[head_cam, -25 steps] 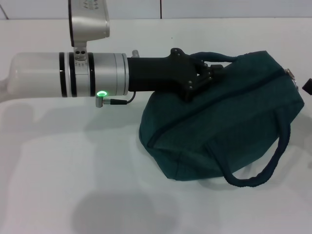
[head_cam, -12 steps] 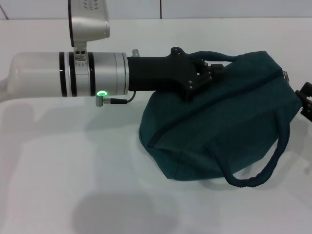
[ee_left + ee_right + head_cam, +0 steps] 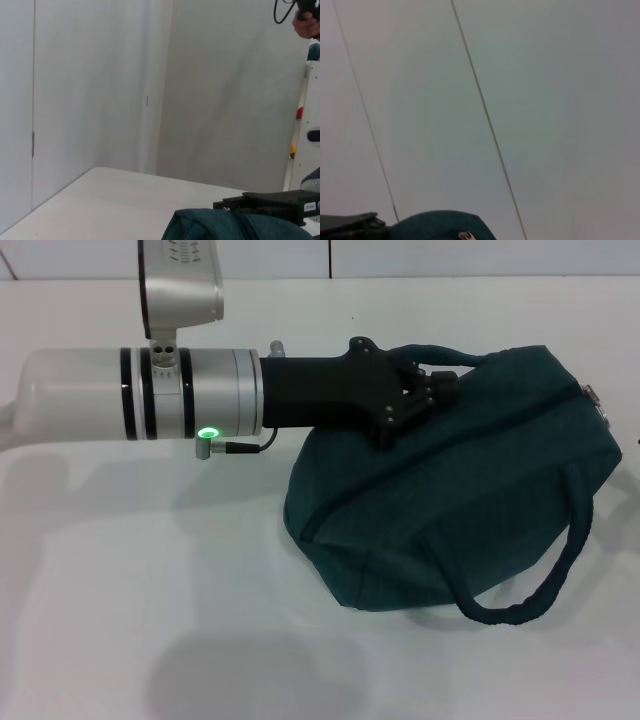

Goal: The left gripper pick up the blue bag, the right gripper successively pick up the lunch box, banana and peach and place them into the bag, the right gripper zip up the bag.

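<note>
My white table [image 3: 150, 620] spreads from nine to six o'clock; pale wall panels [image 3: 90, 85] rise beyond; a white rack [image 3: 309, 125] stands at three o'clock.

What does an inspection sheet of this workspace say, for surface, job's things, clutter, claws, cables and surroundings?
Surface: white table, shadows only.
Job's things: blue bag lying on the table, its zipper closed as far as it shows, one handle looped toward the front; lunch box, banana and peach not seen.
Clutter: nothing seen.
Claws: left claw shut on the bag's cloth below the upper handle; right claw not in the head view.
Cables: short black cable beside the green light on the left arm.
Surroundings: pale wall panels; a white rack in the left wrist view.
</note>
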